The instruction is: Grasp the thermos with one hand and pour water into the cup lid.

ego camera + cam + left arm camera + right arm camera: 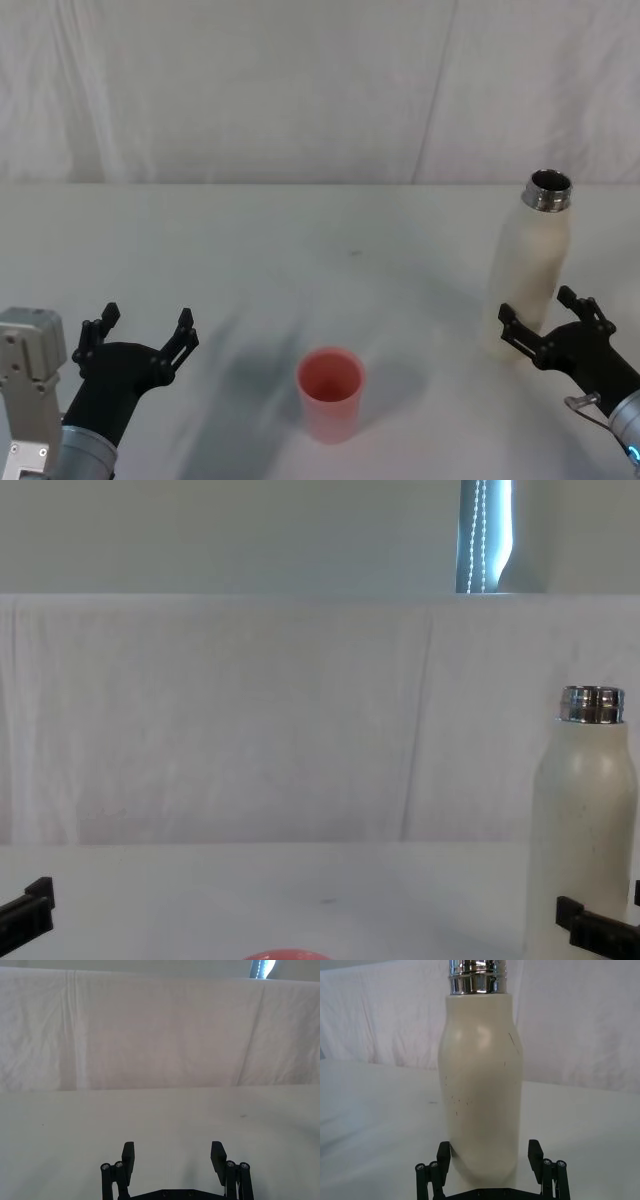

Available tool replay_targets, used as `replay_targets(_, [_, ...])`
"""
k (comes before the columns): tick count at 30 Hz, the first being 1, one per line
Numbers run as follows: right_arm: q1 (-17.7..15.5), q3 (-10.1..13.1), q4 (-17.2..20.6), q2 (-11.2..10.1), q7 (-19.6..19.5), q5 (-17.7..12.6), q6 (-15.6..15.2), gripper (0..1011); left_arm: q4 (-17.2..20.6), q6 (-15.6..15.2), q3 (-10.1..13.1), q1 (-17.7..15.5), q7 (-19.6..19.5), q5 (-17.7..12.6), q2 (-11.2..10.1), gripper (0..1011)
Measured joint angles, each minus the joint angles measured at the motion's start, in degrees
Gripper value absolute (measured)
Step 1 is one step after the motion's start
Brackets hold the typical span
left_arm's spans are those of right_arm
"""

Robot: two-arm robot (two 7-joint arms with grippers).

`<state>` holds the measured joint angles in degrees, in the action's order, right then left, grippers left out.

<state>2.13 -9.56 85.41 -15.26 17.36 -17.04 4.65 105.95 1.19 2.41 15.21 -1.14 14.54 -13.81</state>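
The thermos (531, 270) stands upright at the right of the table, cream-white with an open steel neck; it also rises in the chest view (585, 830). My right gripper (543, 318) is open with its fingers on either side of the thermos's lower body (481, 1090), apart from it in the right wrist view (490, 1152). The pink-red cup lid (330, 393) stands mouth-up at the front centre; its rim (283, 954) peeks at the chest view's lower edge. My left gripper (143, 328) hangs open at the front left, with nothing between its fingers (173, 1155).
A white cloth covers the table (300, 250) and hangs as a backdrop (300, 90) behind it. Bare cloth lies between the cup lid and the thermos.
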Motion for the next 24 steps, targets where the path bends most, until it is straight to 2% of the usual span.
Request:
replay_targets(6, [-1.8,0.5,2.2,-0.8,0.4,-1.2,-0.1,1001,0.0,0.0,0.0,0.0,0.0,0.0,0.0,1001])
replay_targets(13, [-5.4,1.1,6.5,-1.9,0.6,-2.8,0.0,1001,0.0,0.0,0.0,0.0,0.0,0.0,0.0,1001])
replay_targets(24, [-10.0,2.1,11.5,-2.6,-0.5,-3.4,1.3,1001,0.0,0.0,0.0,0.0,0.0,0.0,0.0,1001])
